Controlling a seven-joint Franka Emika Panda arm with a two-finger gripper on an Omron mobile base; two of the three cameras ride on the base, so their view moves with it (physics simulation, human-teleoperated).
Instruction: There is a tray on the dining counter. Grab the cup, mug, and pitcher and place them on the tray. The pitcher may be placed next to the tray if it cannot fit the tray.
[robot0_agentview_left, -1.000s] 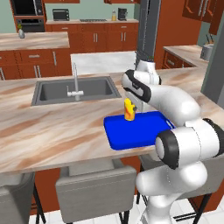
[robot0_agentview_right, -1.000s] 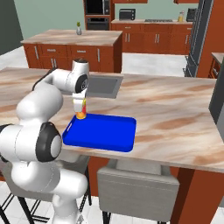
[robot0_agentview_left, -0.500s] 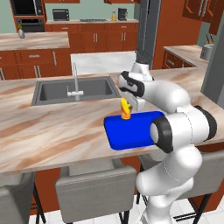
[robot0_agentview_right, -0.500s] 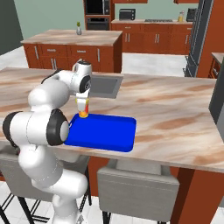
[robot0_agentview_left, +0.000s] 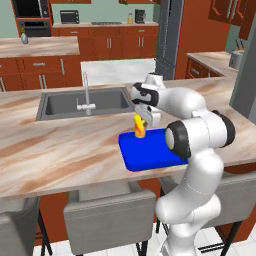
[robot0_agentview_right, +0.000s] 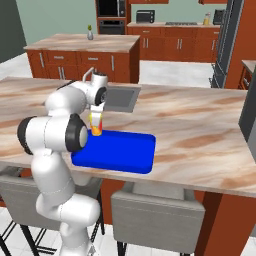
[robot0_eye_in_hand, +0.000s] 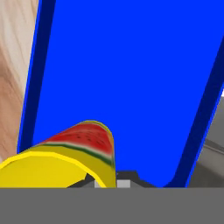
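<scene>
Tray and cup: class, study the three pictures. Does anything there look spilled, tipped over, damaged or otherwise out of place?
Nothing stands out. The gripper is shut on the yellow cup, held upright over the blue tray on the dining counter. No spill or damage shows on either.

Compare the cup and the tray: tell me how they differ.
The cup is yellow with a red mark; the tray is plain blue. The cup is small and upright; the tray is flat and far wider. The cup hangs in the claw; the tray lies on the counter.
</scene>
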